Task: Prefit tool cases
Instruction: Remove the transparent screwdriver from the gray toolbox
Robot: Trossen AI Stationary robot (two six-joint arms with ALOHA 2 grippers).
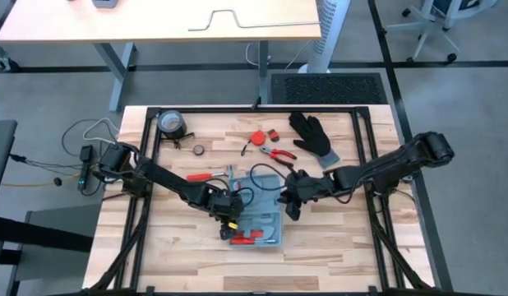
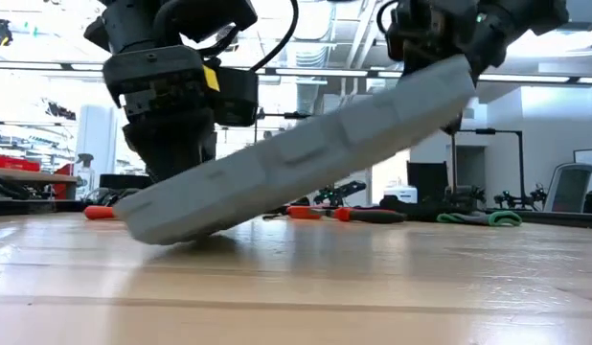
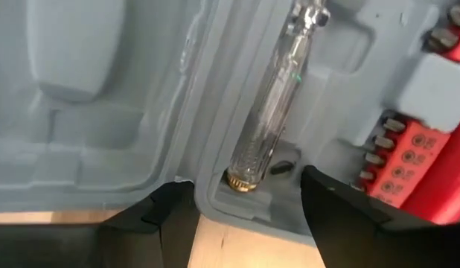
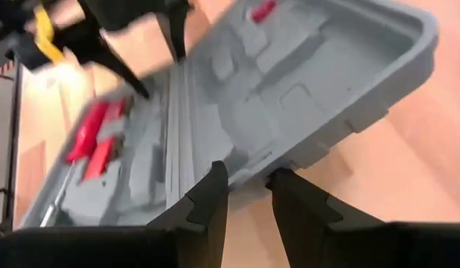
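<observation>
The light-blue tool case (image 1: pixel 258 215) lies open in the middle of the table, with red tools (image 1: pixel 247 238) in its near half. In the low view the case (image 2: pixel 306 153) is tilted: its left end (image 2: pixel 157 225) rests on the table and its right end is raised. My right gripper (image 1: pixel 288 201) is shut on that raised right end. My left gripper (image 1: pixel 229 214) is open at the case's left end. In the left wrist view its fingers stand on either side of the rim (image 3: pixel 245 201), by a clear tool handle (image 3: pixel 271 104). I cannot tell whether they touch it. My right gripper pinches the rim of the case's right end (image 4: pixel 248 167) between its two fingers (image 4: pixel 208 197), close to the hinge line between the two halves. The fingers come from the table's right, slanting down. That end is lifted clear, while the case's left end stays on the table.
On the far part of the table lie a black glove (image 1: pixel 313 136), red pliers (image 1: pixel 279 154), a small red tool (image 1: pixel 258 137), a tape roll (image 1: pixel 170 123) and a red-handled screwdriver (image 1: pixel 200 176). A black frame (image 1: pixel 365 164) borders the table.
</observation>
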